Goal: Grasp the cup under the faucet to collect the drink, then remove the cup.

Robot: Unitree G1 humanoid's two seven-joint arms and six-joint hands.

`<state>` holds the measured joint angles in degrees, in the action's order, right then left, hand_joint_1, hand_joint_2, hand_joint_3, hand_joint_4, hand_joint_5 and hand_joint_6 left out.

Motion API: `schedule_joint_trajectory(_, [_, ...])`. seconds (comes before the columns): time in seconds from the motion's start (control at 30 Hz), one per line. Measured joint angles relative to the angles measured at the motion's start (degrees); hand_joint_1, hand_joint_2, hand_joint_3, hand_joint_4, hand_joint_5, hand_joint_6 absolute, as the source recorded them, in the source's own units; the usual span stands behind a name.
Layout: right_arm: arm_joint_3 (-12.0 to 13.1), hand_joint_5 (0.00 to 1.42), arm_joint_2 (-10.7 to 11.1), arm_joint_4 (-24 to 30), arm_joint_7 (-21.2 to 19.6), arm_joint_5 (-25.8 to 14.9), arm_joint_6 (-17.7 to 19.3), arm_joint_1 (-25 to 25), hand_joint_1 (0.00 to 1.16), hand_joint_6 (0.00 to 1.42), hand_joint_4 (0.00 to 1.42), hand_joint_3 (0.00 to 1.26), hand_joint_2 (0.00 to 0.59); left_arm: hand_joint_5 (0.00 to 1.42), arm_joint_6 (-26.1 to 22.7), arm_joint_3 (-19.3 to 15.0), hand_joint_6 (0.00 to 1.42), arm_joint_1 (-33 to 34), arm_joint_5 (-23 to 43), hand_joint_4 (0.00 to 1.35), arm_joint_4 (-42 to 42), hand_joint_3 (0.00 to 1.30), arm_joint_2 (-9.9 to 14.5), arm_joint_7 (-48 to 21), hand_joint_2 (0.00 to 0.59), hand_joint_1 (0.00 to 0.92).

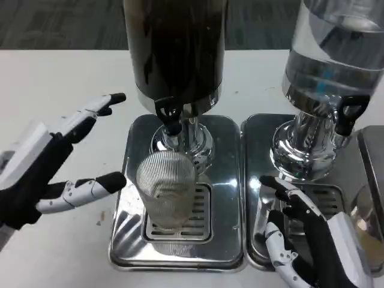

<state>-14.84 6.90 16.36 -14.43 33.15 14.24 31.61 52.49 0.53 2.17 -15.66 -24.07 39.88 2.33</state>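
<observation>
Both robot hands open: left robot hand (51,162) at cup's (166,189) 9 o'clock, right robot hand (306,240) at 4. Ribbed clear cup looks light, slippery, crushable; grip mid-wall gently.

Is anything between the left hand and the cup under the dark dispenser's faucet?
Nothing visible. The left hand is open beside the cup, with only bare table and the drip tray's low rim between them.

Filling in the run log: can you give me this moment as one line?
phase: pre-grasp | ribbed cup under dark dispenser's faucet, on drip tray | left hand open beside cup | right hand open, apart
</observation>
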Motion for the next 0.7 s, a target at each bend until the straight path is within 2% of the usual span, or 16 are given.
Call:
schedule_joint_trajectory(0.1, [0.01,0.21,0.05,-0.06,0.00,-0.06,0.00,-0.11,0.41,0.29,0.19,0.25,0.586,0.30,1.59,-0.19,0.25,0.07,6.78,0.23,0.18,0.24,0.07,-4.43,0.115,0.000])
schedule_joint_trajectory(0.13, [0.03,0.21,0.13,-0.10,0.00,-0.16,0.00,-0.17,0.41,0.29,0.19,0.25,0.586,0.32,1.80,-0.12,0.26,0.39,12.54,0.25,0.26,0.26,0.07,-8.39,0.111,0.000])
schedule_joint_trajectory(0.17, [0.03,0.21,0.14,-0.11,0.00,-0.21,0.00,-0.19,0.41,0.29,0.19,0.25,0.586,0.34,1.76,-0.09,0.27,0.49,14.21,0.26,0.32,0.27,0.07,-9.41,0.105,0.000])
schedule_joint_trajectory(0.2, [0.03,0.21,0.16,-0.21,0.01,-0.51,0.00,-0.31,0.41,0.29,0.19,0.25,0.586,0.34,1.52,-0.08,0.27,0.81,19.78,0.27,0.53,0.27,0.07,-13.83,0.108,0.000])
schedule_joint_trajectory(0.37, [-0.04,0.21,0.24,-0.49,0.02,-0.90,0.01,-1.41,0.41,0.29,0.19,0.25,0.586,0.37,-3.19,-1.14,0.30,2.16,34.26,0.31,2.65,0.31,-0.03,-26.16,0.094,0.000])
schedule_joint_trajectory(0.47, [-0.06,0.21,0.31,-0.95,0.02,-0.96,0.01,-2.08,0.41,0.29,0.19,0.25,0.586,0.37,-9.64,-3.39,0.29,3.69,42.91,0.31,3.44,0.32,-0.51,-34.89,0.087,0.000])
schedule_joint_trajectory(0.6, [-0.13,0.21,0.33,-1.43,0.02,-1.03,0.01,-2.24,0.41,0.29,0.19,0.25,0.586,0.32,-18.43,-5.29,0.25,5.48,49.04,0.23,3.88,0.29,-1.69,-43.45,0.077,0.000])
schedule_joint_trajectory(0.7, [-0.16,0.21,0.25,-1.92,0.01,-1.03,0.02,-2.39,0.41,0.29,0.19,0.25,0.586,0.24,-27.65,-6.98,0.18,7.81,52.04,0.15,3.97,0.23,-2.22,-50.40,0.061,0.000])
